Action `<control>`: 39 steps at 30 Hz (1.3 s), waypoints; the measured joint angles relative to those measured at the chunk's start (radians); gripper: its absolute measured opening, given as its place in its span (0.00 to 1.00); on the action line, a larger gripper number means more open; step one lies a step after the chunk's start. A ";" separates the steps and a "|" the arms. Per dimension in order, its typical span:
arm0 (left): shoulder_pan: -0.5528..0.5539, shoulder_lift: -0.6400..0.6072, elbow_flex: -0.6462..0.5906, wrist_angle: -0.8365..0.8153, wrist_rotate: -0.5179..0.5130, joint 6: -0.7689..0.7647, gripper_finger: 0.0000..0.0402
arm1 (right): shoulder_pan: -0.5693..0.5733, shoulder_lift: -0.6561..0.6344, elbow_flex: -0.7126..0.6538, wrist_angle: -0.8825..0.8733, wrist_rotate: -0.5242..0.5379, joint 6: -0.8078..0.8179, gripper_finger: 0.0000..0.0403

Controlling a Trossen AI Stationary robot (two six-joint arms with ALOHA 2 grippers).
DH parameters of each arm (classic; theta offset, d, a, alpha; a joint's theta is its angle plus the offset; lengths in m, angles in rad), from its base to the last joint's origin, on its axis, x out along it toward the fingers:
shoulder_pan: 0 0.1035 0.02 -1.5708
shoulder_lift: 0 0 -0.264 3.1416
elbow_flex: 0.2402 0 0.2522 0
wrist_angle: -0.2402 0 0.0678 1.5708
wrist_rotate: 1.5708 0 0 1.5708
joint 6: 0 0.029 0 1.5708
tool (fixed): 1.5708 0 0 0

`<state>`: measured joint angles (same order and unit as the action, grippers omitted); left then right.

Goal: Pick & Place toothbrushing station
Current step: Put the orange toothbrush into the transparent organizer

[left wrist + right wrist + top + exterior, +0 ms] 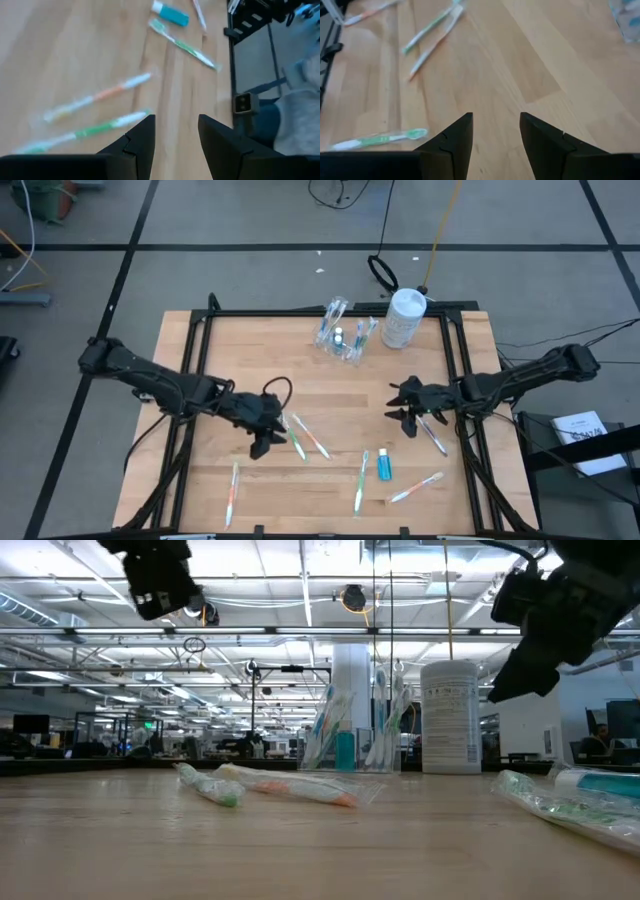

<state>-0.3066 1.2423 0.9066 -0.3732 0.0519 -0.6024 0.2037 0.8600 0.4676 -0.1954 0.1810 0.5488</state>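
Along the near edge of the pale wooden table (200,350), loose items lie flat: an orange-and-green toothbrush (233,491) pointing near-to-far at the left, a green-handled toothbrush (362,478) beside a small blue bottle, and a pink-handled toothbrush (416,488) lying slantwise at the right. Nothing stands between these and the arms. Mid-table, the left gripper (268,430) hovers with jaws released and empty, just beside a green toothbrush (296,438) and an orange toothbrush (312,437), both lying diagonally, side by side. The right gripper (404,408) hovers over bare wood, jaws parted, holding nothing; another slim toothbrush (434,435) lies diagonally beneath its arm. At the far edge, the see-through clear plastic holder (343,332) stands with toothbrushes and a blue bottle upright inside. A white round lidded bottle (404,318) stands just beside it, to the right.
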 joint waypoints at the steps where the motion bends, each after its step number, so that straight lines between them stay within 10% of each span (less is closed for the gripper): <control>1: -0.009 0.001 0.000 -0.008 0.001 -0.032 0.38 | -0.002 0.000 -0.003 0.000 0.000 0.007 0.39; 16: -0.295 0.004 -0.004 -0.569 0.037 -0.947 0.38 | -0.014 0.000 -0.004 0.048 0.000 -0.038 0.39; 21: -0.429 0.004 -0.068 -0.511 -0.104 -1.201 0.38 | -0.014 0.000 -0.004 0.061 0.000 -0.101 0.39; 39: -0.562 0.154 -0.327 -0.009 -0.040 -1.359 0.38 | -0.015 0.000 -0.004 0.061 0.001 -0.256 0.39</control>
<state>-0.8684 1.3959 0.5794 -0.3819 0.0122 -1.9614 0.1890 0.8600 0.4637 -0.1349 0.1815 0.2925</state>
